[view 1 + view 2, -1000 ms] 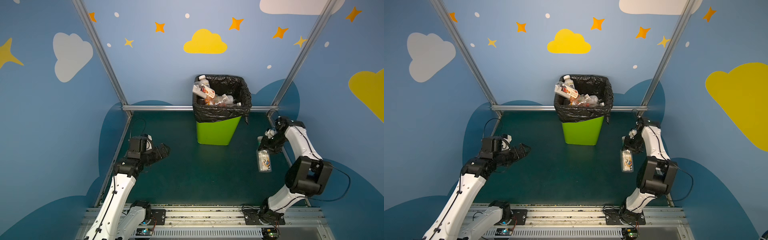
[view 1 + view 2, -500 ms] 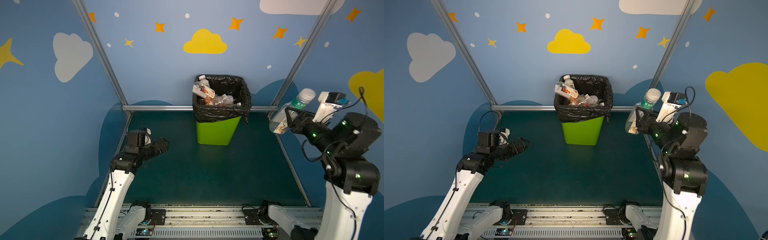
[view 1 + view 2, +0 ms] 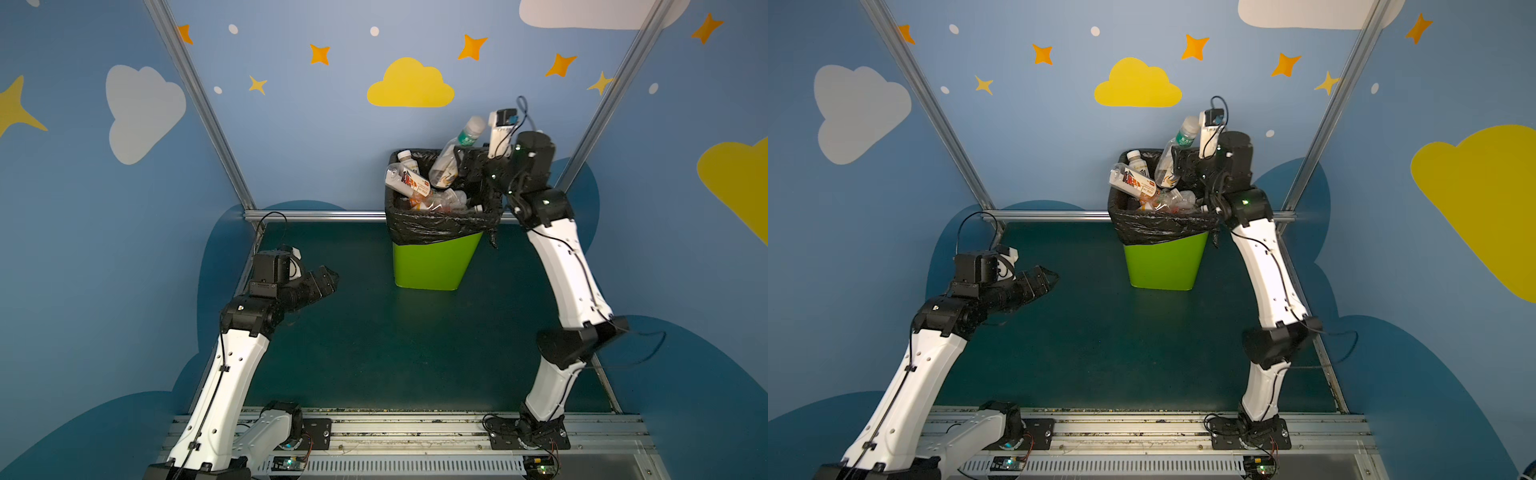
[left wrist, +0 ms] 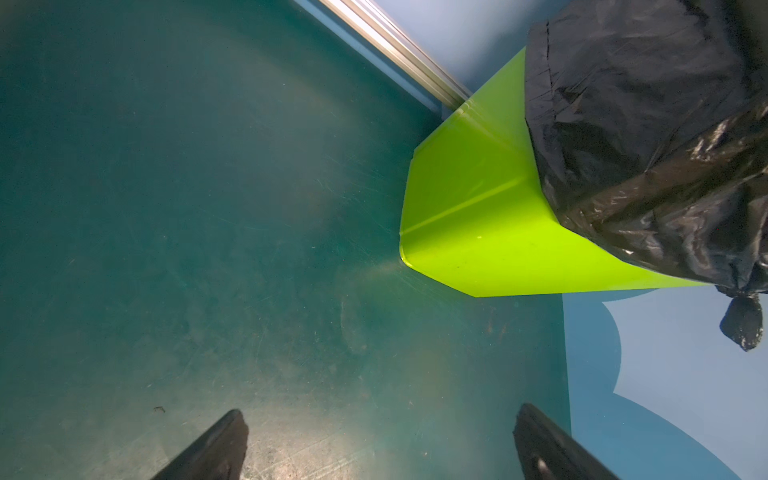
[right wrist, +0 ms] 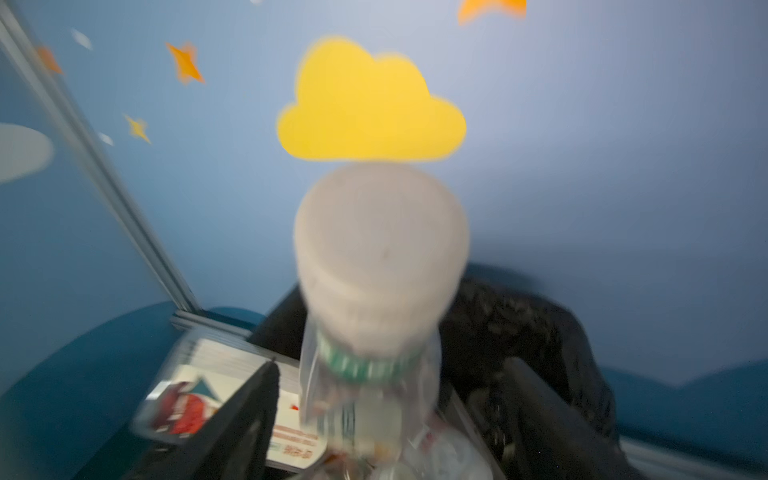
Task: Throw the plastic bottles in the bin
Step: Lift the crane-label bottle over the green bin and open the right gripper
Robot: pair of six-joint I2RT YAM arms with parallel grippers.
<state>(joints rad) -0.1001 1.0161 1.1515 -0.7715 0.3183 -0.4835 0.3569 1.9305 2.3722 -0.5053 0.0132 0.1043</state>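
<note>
The lime-green bin [image 3: 432,266] [image 3: 1163,266] with its black bag stands at the back, piled with plastic bottles, among them a red-labelled one [image 3: 409,180] [image 3: 1133,183] lying across the top. My right gripper [image 3: 459,166] [image 3: 1179,164] hangs over the bin's right rim. Its fingers are spread, and a clear bottle with a green band and a pale cap [image 3: 451,160] [image 5: 380,266] stands between them with a gap on each side. My left gripper [image 3: 328,280] [image 4: 380,411] is open and empty, well above the floor left of the bin [image 4: 478,208].
The dark green floor [image 3: 395,340] is walled in blue on three sides, with aluminium posts [image 3: 199,108] at the back corners and a rail along the back. A knotted tail of the bag [image 4: 744,328] hangs off the bin's right front corner.
My right arm rose from the floor at the right and swung left, carrying the bottle over the bin. Its jaws have opened off the bottle. The left arm has barely moved.
</note>
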